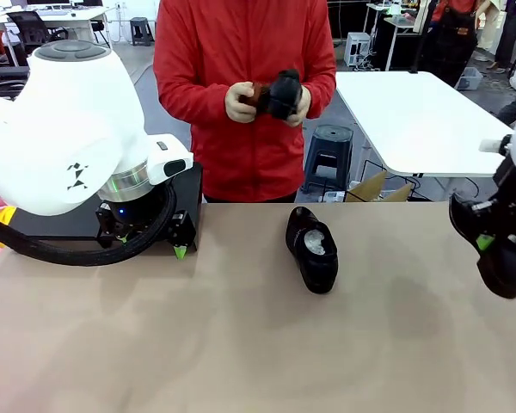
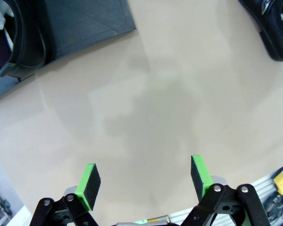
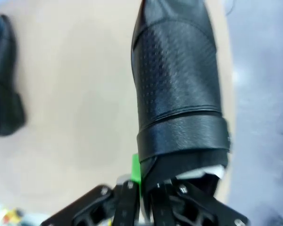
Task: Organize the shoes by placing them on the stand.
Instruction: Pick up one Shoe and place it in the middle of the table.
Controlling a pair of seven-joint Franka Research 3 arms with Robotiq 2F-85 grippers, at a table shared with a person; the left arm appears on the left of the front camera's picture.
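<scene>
Right hand (image 3: pixel 142 175) pinching dress shoe (image 3: pixel 177 94) at its opening rim, clear of counter (image 1: pixel 241 344), presumably bound for stand (image 2: pixel 94 19); left hand (image 2: pixel 146 181) wide open, empty.

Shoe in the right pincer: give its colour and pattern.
The shoe is black, finely dotted with perforations; right wrist view shows it best.

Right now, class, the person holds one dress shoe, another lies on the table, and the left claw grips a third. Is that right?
No. The right claw grips the third dress shoe, as the right wrist view shows; the left claw hangs open and empty. The rest stands.
</scene>
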